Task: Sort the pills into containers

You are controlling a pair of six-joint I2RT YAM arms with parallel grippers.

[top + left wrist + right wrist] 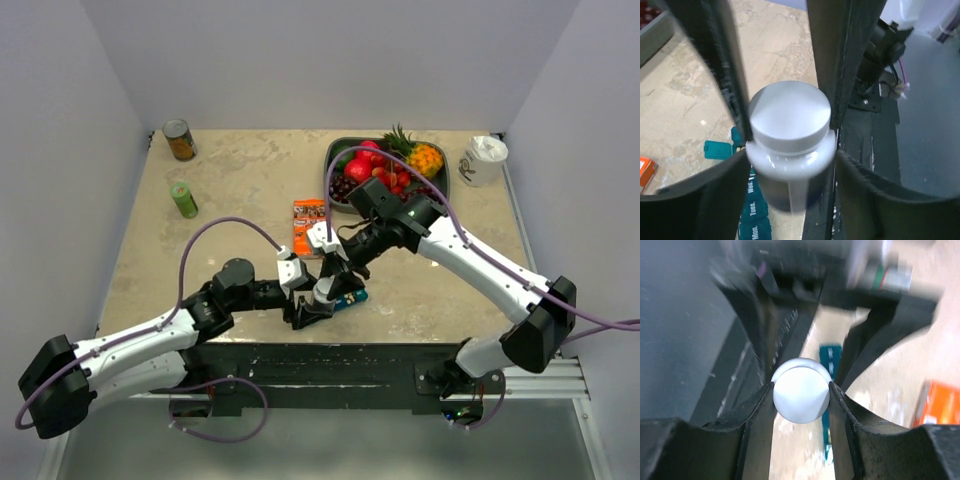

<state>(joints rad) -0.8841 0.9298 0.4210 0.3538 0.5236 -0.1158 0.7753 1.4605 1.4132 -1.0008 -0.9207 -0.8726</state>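
Observation:
A small white bottle [322, 291] hangs above the front middle of the table, with my left gripper [790, 167] opening around its body. Its white cap [790, 117] points up at the left wrist camera. My right gripper [801, 390] comes down from above, and its two fingers [840, 65] press on opposite sides of the cap [801, 396]. The teal strip of containers [351, 297] lies on the table just under and beside the bottle, its day-labelled lids [753, 210] visible. Pale pills show in an open compartment of the strip.
A flat orange box [308, 226] lies just behind the grippers. A dark tray [337, 150] of fruit sits at the back right, with a white mug [484, 160] beside it. A tin can [179, 139] and a green bottle [184, 198] stand at the back left.

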